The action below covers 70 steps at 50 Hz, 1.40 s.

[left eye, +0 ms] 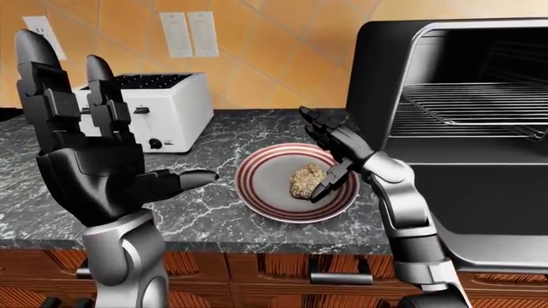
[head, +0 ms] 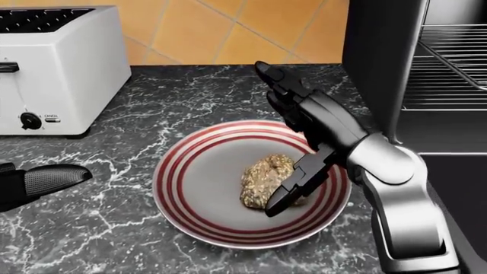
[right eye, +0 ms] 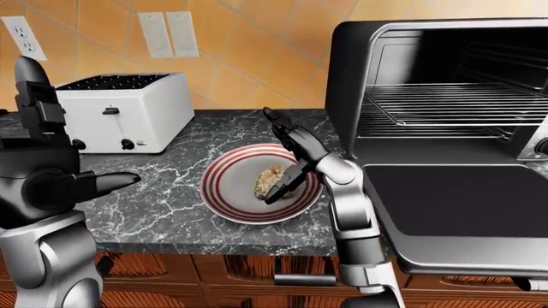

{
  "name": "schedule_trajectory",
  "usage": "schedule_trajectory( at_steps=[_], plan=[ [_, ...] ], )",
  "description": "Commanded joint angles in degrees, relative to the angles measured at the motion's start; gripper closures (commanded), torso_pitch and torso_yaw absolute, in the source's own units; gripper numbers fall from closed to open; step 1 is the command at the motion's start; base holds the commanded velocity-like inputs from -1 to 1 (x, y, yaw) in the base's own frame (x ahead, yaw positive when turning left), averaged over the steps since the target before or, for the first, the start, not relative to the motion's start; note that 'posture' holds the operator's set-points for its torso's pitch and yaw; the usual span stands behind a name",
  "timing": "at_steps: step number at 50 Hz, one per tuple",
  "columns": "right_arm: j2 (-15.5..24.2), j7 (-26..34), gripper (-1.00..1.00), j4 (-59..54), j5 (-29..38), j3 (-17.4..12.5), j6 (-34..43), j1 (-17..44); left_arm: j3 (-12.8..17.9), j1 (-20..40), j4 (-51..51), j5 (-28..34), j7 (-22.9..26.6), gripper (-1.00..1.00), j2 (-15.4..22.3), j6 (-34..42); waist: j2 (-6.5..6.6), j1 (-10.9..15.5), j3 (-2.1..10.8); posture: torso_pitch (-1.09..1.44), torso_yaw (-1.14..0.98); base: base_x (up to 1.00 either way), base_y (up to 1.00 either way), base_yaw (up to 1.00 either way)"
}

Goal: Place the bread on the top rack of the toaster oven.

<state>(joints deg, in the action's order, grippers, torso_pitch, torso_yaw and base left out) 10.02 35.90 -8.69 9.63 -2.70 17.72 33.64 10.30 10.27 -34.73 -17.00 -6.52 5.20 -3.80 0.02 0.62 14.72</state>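
Observation:
A seeded lump of bread [head: 262,178] lies in a grey plate with red rings [head: 182,171] on the dark marble counter. My right hand [head: 283,142] hangs open over the plate's right side. Its thumb [head: 293,185] rests against the bread's right edge, and its fingers [head: 283,91] point up and away over the plate's rim. My left hand [left eye: 94,128] is raised and open at the left of the left-eye view, holding nothing. The toaster oven [left eye: 377,70] stands at the right with its door [right eye: 462,192] folded down and its wire rack [left eye: 467,106] showing.
A white slot toaster [left eye: 167,106] stands on the counter [left eye: 214,212] to the plate's upper left. An orange tiled wall with outlets [left eye: 188,32] rises behind. The oven's open door juts out over the counter edge at the right, above wooden drawers [left eye: 282,273].

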Motion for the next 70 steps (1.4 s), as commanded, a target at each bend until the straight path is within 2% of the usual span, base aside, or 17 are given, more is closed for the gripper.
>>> schedule_trajectory(
  at_steps=[1,24,70],
  plan=[
    [0.4,-0.5,-1.0,1.7,-0.3,-0.6,-1.7,2.0,0.0,1.3,-1.4,0.0,0.2,-1.0,0.3,-0.8,0.06,0.0,0.5,-0.33,0.0,0.0,0.0,0.0],
    [0.7,-0.7,-1.0,-5.3,0.7,-0.6,-6.1,2.8,0.1,0.9,-1.1,0.3,0.3,-1.0,0.3,-1.2,0.09,0.1,0.55,-0.33,0.0,0.0,0.0,0.0],
    [0.9,-0.8,-1.0,-13.1,1.0,-0.6,-9.8,4.4,0.4,1.5,-1.0,0.3,-0.2,-1.0,0.6,-0.9,0.14,0.1,0.58,-0.33,0.0,0.0,0.0,0.0]
  ],
)
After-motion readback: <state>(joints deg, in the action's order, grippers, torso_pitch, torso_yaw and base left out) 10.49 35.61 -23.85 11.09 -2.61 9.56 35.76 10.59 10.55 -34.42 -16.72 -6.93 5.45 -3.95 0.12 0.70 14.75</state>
